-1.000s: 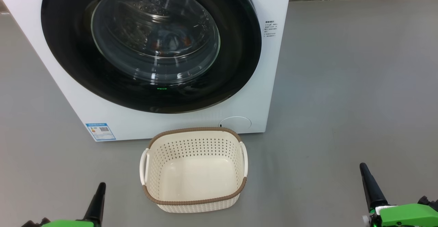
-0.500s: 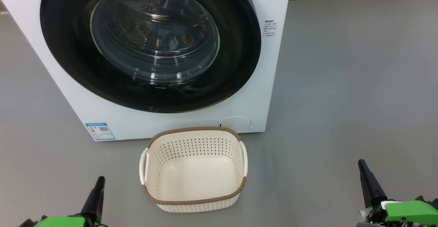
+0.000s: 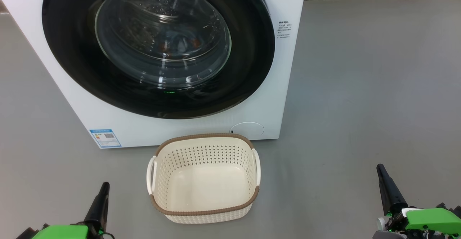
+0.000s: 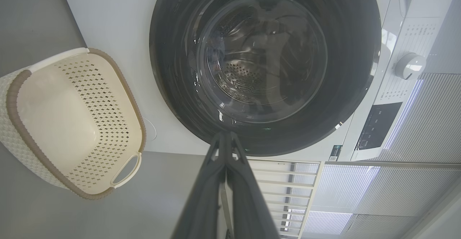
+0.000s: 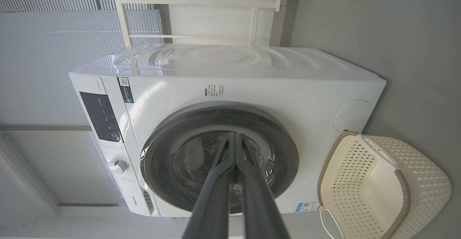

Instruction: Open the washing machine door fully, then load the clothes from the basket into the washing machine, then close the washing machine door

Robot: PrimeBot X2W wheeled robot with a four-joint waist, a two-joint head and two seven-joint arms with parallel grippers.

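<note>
The washing machine (image 3: 284,88) stands white in front of me, its door (image 3: 248,52) lying flat against the front. Through the door's glass I see the clothes (image 3: 178,44) as a bluish heap with orange spots inside the drum. On the floor just before the machine sits the basket (image 3: 205,156), with nothing in it. My left gripper (image 3: 104,186) is shut at the lower left, beside the basket. Shut as well, my right gripper (image 3: 380,168) is at the lower right, well off from the basket. The left gripper (image 4: 225,135) and right gripper (image 5: 234,135) point at the door (image 4: 173,52).
Grey floor (image 3: 360,88) stretches wide to the right of the machine. A control panel with a knob (image 4: 410,66) runs along the machine's top. A white rail (image 5: 198,1) and blinds stand behind the machine.
Both grippers have crept a little up the head view, toward the machine. Basket, door and clothes have not moved.
</note>
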